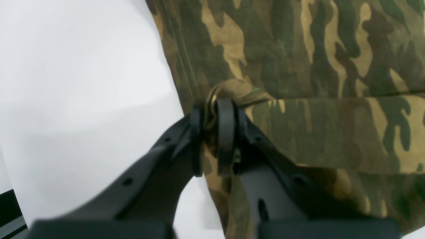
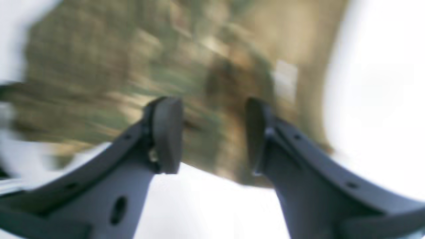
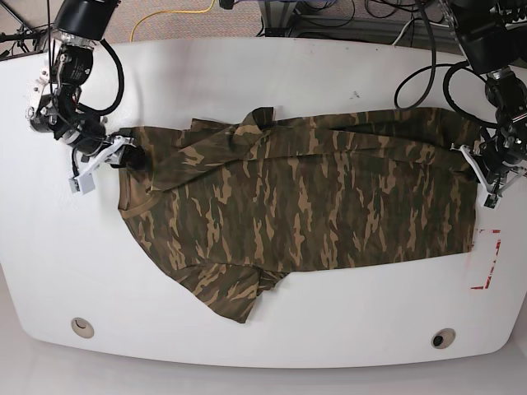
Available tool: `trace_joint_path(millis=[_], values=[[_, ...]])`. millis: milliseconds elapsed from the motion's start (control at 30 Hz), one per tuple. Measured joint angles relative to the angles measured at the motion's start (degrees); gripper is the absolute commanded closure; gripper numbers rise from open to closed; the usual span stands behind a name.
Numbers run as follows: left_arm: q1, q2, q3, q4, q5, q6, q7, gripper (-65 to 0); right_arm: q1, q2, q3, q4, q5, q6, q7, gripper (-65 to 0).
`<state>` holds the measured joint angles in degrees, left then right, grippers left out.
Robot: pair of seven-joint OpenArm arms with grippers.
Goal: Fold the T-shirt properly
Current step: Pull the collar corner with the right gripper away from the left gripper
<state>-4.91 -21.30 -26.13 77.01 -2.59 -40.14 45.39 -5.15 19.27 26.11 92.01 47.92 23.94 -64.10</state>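
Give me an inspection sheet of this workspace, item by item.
Surface: white table, rounded edge, red markings at one side.
Job's things: camouflage T-shirt spread out lengthwise, upper edge folded over, one sleeve sticking out at the near edge.
Clutter: nothing seen.
Grippers: left pincer shut on the T-shirt's hem; right pincer open at the collar end, nothing between its pads.
Cables: black cables along both arms; yellow cable on the floor.
Surroundings: carpet, equipment frame behind the table.
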Motion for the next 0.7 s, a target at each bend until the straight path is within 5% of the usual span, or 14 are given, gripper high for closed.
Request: trace_joint_path(millis=[267, 567, 700], values=[[0.02, 0.00, 0.00, 0.00, 0.00, 0.00, -0.02, -4.7, -1.77, -1.36, 0.00, 6.08, -14.43, 0.44, 1.05, -35.4], [0.00, 0.00, -0.02, 0.00, 0.00, 0.00, -0.02, -4.4, -1.70, -2.97, -0.20, 1.66, -26.03, 6.78, 6.25, -34.9], [-0.04, 0.00, 0.00, 0.00, -0.02, 0.00, -0.02, -4.3, -1.40, -4.02, -0.22, -2.82, -28.85, 9.73, 9.14, -28.1]])
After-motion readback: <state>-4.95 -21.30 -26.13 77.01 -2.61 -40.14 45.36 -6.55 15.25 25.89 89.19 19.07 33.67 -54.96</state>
